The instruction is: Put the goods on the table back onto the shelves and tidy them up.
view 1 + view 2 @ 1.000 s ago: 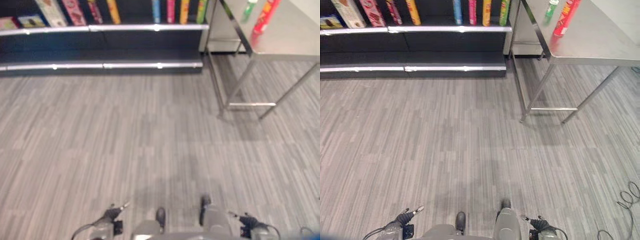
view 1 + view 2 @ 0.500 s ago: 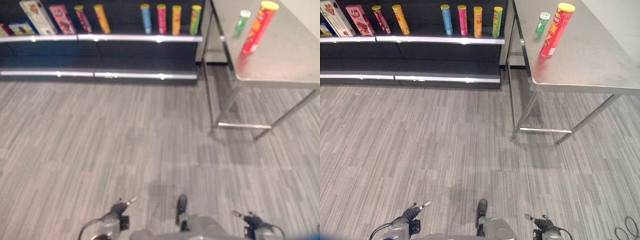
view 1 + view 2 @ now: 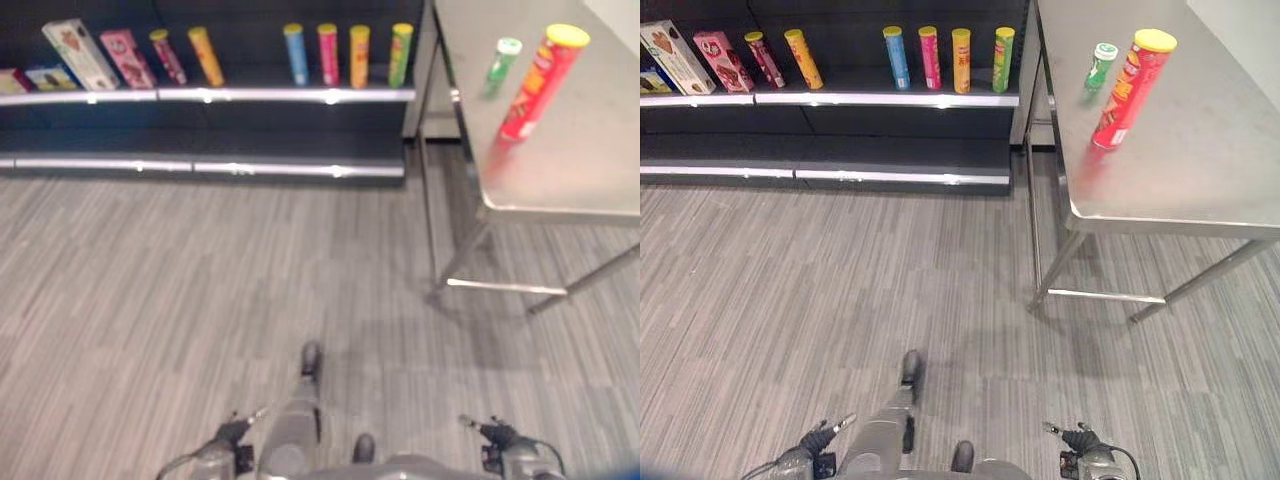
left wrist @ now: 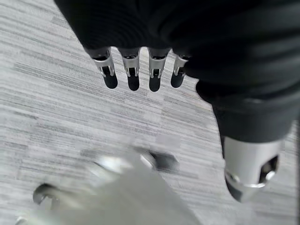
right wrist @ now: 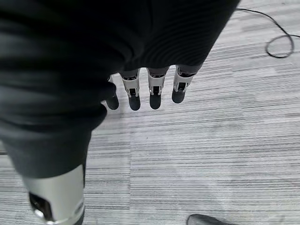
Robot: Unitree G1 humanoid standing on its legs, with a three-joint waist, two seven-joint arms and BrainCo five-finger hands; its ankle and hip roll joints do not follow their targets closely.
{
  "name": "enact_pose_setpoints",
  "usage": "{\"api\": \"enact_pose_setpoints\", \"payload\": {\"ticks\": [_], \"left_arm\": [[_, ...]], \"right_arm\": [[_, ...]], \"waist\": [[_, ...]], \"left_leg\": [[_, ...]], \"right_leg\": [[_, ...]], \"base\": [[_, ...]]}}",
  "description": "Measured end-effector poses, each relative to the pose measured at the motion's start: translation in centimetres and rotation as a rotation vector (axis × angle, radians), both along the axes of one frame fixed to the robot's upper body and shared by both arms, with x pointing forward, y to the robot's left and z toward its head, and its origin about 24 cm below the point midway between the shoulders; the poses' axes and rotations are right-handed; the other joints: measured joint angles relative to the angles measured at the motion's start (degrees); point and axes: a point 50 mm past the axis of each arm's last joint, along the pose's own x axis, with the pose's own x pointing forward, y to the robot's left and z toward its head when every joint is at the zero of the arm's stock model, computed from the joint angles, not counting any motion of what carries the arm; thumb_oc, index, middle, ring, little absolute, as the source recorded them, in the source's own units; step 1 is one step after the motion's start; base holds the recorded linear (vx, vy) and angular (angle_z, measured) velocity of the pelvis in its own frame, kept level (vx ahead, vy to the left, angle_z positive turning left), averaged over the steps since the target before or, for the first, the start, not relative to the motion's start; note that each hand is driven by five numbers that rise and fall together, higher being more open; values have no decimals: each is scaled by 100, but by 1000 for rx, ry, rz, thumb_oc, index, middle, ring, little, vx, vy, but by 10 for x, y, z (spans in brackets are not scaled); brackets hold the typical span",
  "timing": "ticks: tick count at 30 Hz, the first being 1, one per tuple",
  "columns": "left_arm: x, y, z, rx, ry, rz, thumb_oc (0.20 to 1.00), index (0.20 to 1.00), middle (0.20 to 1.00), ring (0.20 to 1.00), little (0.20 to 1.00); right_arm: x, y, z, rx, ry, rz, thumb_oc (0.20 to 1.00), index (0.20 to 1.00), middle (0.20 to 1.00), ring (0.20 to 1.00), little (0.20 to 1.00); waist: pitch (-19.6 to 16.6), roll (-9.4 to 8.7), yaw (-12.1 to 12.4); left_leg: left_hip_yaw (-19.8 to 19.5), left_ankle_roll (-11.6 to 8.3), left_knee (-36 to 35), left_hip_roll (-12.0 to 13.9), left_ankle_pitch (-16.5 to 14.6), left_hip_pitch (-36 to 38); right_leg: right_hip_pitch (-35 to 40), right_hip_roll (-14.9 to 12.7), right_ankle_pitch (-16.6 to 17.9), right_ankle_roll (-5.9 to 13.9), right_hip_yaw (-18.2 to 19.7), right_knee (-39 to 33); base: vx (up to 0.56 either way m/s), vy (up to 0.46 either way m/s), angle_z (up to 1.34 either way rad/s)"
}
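Observation:
A tall red can with a yellow lid (image 3: 1132, 88) stands on the steel table (image 3: 1200, 150) at the right, near its left edge. A small green can with a white cap (image 3: 1101, 66) stands just behind it. Both of my hands hang low above the floor, far from the table. The left hand (image 4: 133, 70) has straight fingers and holds nothing. The right hand (image 5: 154, 91) is the same, open and empty. In the eye views they show at the bottom edge, left hand (image 3: 818, 440) and right hand (image 3: 1077, 440).
A dark shelf unit (image 3: 840, 100) runs along the back left. On it stand blue (image 3: 896, 58), pink (image 3: 929, 58), orange (image 3: 961, 60) and green (image 3: 1003, 60) cans, two leaning cans (image 3: 803, 58) and boxes (image 3: 675, 57). Grey plank floor (image 3: 840, 290) lies between me and the shelves.
The whole picture has shifted: shelves and table now sit lower and larger in view, so the camera has moved. Both hands still hang open.

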Motion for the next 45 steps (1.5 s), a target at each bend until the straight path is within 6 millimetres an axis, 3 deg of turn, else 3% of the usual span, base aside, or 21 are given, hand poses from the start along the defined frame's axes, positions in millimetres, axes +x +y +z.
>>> {"api": "enact_pose_setpoints", "payload": {"ticks": [1,4,6,8,10,12,13,14,16,19,20,21,22,25,27,31,35,38,39,41,45], "left_arm": [[-7,1,-2,-2,20,13,1000,1000,1000,1000,1000],[-9,-4,-3,-14,25,45,1000,1000,1000,1000,1000],[23,4,6,16,-49,-4,1000,1000,1000,1000,1000],[44,15,15,55,-102,-46,1000,1000,1000,1000,1000],[40,17,15,78,-85,-109,1000,1000,1000,1000,1000],[28,20,11,83,-37,-95,1000,1000,1000,1000,1000],[40,32,19,118,-67,-102,1000,1000,1000,1000,1000],[34,34,18,124,-51,-101,1000,1000,1000,1000,1000],[21,41,17,138,-13,-102,1000,1000,1000,1000,1000],[23,22,11,82,-23,-124,1000,1000,1000,1000,1000],[26,17,11,79,-33,-156,1000,1000,1000,1000,1000],[24,15,10,79,-28,-163,1000,1000,1000,1000,1000],[21,13,9,78,-20,-174,1000,1000,1000,1000,1000],[34,15,14,90,-83,-183,1000,1000,1000,1000,1000],[37,15,15,92,-84,-192,1000,1000,1000,1000,1000],[37,20,17,105,-80,-193,1000,1000,1000,1000,1000],[41,27,20,123,-88,-188,1000,1000,1000,1000,1000],[39,11,14,79,-82,-191,1000,1000,1000,1000,1000],[34,9,12,72,-65,-187,1000,1000,1000,1000,1000],[31,3,9,59,-58,-191,1000,1000,1000,1000,1000],[27,-3,7,42,-53,-185,1000,1000,1000,1000,1000]], "right_arm": [[1,1,0,-3,3,14,1000,1000,1000,1000,1000],[-31,1,-8,8,84,-28,1000,1000,1000,1000,1000],[-40,10,-11,39,82,-12,1000,1000,1000,1000,1000],[-42,12,-11,47,70,-16,1000,1000,1000,1000,1000],[-51,-4,-8,4,98,-42,1000,1000,1000,1000,1000],[-43,-11,-5,-18,86,-26,1000,1000,1000,1000,1000],[-38,4,-9,23,77,-16,1000,1000,1000,1000,1000],[-38,5,-9,27,76,-21,1000,1000,1000,1000,1000],[-35,17,-12,58,67,-18,1000,1000,1000,1000,1000],[-45,9,-12,39,102,-36,1000,1000,1000,1000,1000],[-50,4,-11,26,115,-39,1000,1000,1000,1000,1000],[-49,1,-10,20,111,-36,1000,1000,1000,1000,1000],[-41,-2,-8,10,92,-23,1000,1000,1000,1000,1000],[-22,-2,-4,7,42,-9,1000,1000,1000,1000,1000],[-5,-7,2,-7,-9,6,1000,1000,1000,1000,1000],[-10,-4,-1,0,9,4,1000,1000,1000,1000,1000],[-8,10,-5,34,18,7,1000,1000,1000,1000,1000],[-2,-2,0,1,5,6,1000,1000,1000,1000,1000],[0,-3,1,-1,-1,10,1000,1000,1000,1000,1000],[7,-7,5,-23,-11,43,1000,1000,1000,1000,1000],[-4,-15,4,-40,16,20,1000,1000,1000,1000,1000]], "waist": [[6,-13,24],[-233,-205,-57],[-348,-170,-195],[-398,-223,-404],[-436,119,-376],[-335,262,-262],[-56,-452,-366],[-63,-220,-605],[-34,-713,-497],[-61,-592,-535],[-93,-456,-538],[-104,-357,-542],[-109,-228,-508],[-99,-339,-464],[-112,-107,-534],[-168,-268,-568],[-152,-573,-457],[-12,-478,-318],[-8,-418,-302],[16,-256,-229],[-87,109,-373]], "left_leg": [[99,126,94,-40,71,12],[429,1369,133,-406,521,941],[350,1660,101,-754,19,1746],[193,1812,461,-1188,-470,1994],[144,1641,456,-1164,-894,2322],[148,44,596,-918,-1140,2447],[97,-201,1985,-1318,-1185,1840],[-84,1023,1919,-127,-1912,1664],[138,1324,1497,-492,-1947,2269],[66,1320,936,-660,-1981,3053],[56,1153,849,-690,-2073,3357],[56,1040,956,-691,-2121,3455],[158,424,1634,-794,-2061,3238],[282,412,1230,-490,-2223,2722],[294,456,73,219,-1101,2530],[400,410,264,181,-916,2793],[338,-35,2110,66,-1218,1998],[170,87,3902,54,-1507,981],[119,231,3224,23,-1571,997],[-1086,193,1111,-412,-1335,1217],[-1009,541,310,-300,-655,1690]], "right_leg": [[174,-77,-102,146,129,15],[575,-772,-267,493,361,1132],[-1078,-1432,-28,780,398,5128],[-2412,-2102,392,388,494,7241],[-3099,-2201,143,342,36,5811],[-3167,-1540,187,140,-505,3630],[-3176,-1657,435,488,-326,2387],[-3289,-918,661,1178,-451,1323],[-3505,-977,845,936,-420,1242],[-3193,-916,1003,657,-760,1216],[-2862,-756,1576,-150,-572,942],[-2634,-718,2099,-519,-484,687],[-2331,-764,2206,-475,-355,369],[-1995,-1025,2263,-399,-307,22],[-1738,-854,2077,-130,-395,23],[-1328,-936,1624,485,-483,13],[-1271,-998,1393,395,-434,29],[-1062,-1025,1233,-72,-179,-15],[-1043,-999,1229,-65,-135,-4],[-1064,-1003,1136,50,116,-19],[-986,-734,1188,204,541,-6]], "base": [[503,426,-119],[474,541,-80],[361,663,11],[332,344,84],[332,63,21],[412,-20,-7],[439,28,67],[279,25,38],[241,1,2],[213,-27,24],[201,-75,23],[252,-103,2],[160,-84,1],[158,-86,11],[153,-68,-5],[81,-71,-2],[20,-44,-10],[85,95,-27],[94,173,-42],[47,157,-60],[-15,188,-74]]}}
